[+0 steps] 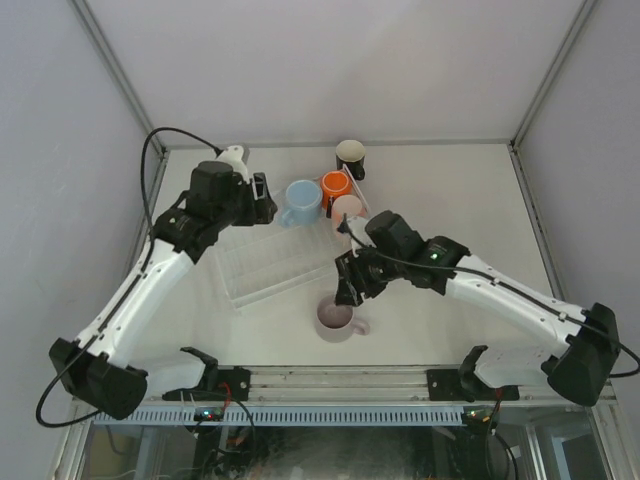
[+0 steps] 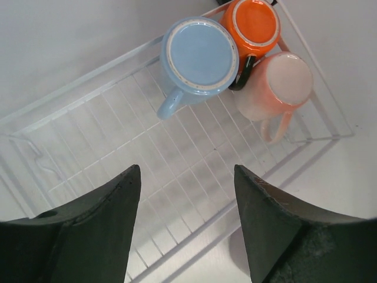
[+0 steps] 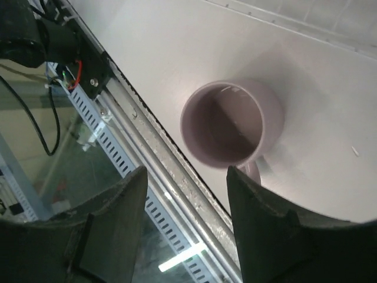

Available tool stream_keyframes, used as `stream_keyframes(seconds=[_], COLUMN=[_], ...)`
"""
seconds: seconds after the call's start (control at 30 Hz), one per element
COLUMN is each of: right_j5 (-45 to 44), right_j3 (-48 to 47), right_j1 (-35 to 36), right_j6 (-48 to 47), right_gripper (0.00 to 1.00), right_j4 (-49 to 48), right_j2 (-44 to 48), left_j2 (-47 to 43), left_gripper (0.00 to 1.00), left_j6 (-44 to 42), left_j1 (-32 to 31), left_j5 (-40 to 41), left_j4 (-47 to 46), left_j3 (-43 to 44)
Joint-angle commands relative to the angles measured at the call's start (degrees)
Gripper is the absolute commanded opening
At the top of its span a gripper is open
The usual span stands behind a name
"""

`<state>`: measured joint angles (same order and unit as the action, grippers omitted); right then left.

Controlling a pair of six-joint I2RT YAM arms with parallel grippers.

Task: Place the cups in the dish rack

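- Your right gripper [image 3: 185,188] hangs just above the pale lilac mug [image 3: 230,124], its jaws spread and touching nothing.
- That mug stands upright, mouth up, on the table [image 1: 450,190]. It is outside the dish rack [image 2: 88,135] and close to the table's near edge.
- Your left gripper [image 2: 187,177] hovers over a bare stretch of the rack, its jaws also spread with nothing between them.
- Three mugs sit upside down in the rack's far right corner, huddled together: the light blue mug [image 2: 199,56], the orange mug [image 2: 254,23] and the peach-pink mug [image 2: 280,85].
- You can see the black mug [image 1: 351,156], cream inside, standing upright on the table just beyond the rack, near the orange one.
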<state>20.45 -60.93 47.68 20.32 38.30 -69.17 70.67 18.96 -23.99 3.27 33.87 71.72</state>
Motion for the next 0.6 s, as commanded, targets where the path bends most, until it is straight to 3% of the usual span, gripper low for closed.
stream_keyframes(seconds=[0.0, 0.27, 0.57], right_j5=[-0.96, -2.39, -7.47], right_j3=[-4.59, -8.31, -10.79], right_j1=[5.00, 13.78, 18.61], right_j6=[-7.26, -15.04, -20.15], right_gripper=[0.55, 0.57, 0.57], right_j4=[2.88, 5.43, 7.99], right_j2=[-4.63, -13.17, -19.72], left_j2=[-6.14, -11.71, -14.98], left_gripper=[0.69, 0.71, 0.72], left_j6=[3.12, 5.73, 6.04], left_j1=[-0.08, 0.53, 1.52], left_j5=[-1.72, -3.02, -1.05], left_j4=[4.19, 7.60, 9.19], left_j3=[-1.51, 0.10, -0.66])
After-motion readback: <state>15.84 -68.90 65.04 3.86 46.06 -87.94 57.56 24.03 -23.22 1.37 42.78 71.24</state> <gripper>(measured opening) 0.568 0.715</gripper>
